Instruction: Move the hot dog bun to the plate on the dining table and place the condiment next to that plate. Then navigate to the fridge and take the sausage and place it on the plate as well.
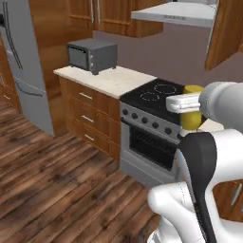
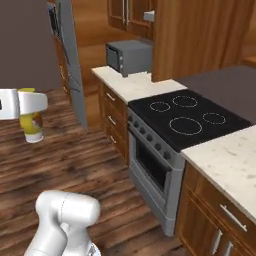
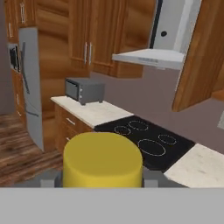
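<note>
The hand is closing partway around a yellow condiment bottle, carrying it in the air above the wood floor, in front of the stove. The bottle's yellow top is filling the lower hand view. Left of the stove, a pale tabletop is bearing a grey microwave. Further left, past the tabletop, a steel fridge is standing. A range hood is hanging above the stove, between wooden cabinets.
</note>
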Available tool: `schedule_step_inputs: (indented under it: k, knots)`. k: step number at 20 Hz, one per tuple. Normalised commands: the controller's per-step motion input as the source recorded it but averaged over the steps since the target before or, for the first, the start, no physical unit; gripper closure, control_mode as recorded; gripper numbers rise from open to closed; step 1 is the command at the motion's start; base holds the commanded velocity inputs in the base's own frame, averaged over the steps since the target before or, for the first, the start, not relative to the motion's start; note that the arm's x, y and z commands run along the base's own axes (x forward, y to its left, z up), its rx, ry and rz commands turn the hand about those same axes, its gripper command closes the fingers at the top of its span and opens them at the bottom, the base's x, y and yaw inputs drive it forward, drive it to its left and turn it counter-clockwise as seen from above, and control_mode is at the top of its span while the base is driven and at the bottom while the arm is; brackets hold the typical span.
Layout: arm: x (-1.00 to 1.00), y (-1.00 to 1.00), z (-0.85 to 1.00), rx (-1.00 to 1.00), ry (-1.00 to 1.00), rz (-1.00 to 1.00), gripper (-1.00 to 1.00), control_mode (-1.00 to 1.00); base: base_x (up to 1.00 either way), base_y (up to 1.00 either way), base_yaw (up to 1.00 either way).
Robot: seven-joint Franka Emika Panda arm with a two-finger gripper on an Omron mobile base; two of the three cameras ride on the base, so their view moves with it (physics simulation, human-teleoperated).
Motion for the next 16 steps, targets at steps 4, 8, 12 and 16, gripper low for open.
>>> schedule_step_inputs:
  k: [4, 8, 12, 16]
  knots:
    - [0.00, 0.00, 0.00, 0.00, 0.00, 0.00, 1.00, 1.00, 0.00, 0.84, 0.78]
    - [0.00, 0.00, 0.00, 0.00, 0.00, 0.00, 1.00, 1.00, 0.00, 0.93, 0.71]
    - [0.00, 0.00, 0.00, 0.00, 0.00, 0.00, 1.00, 1.00, 0.27, 0.79, 0.62]
    - [0.00, 0.00, 0.00, 0.00, 0.00, 0.00, 1.00, 1.00, 0.59, 0.62, 0.55]
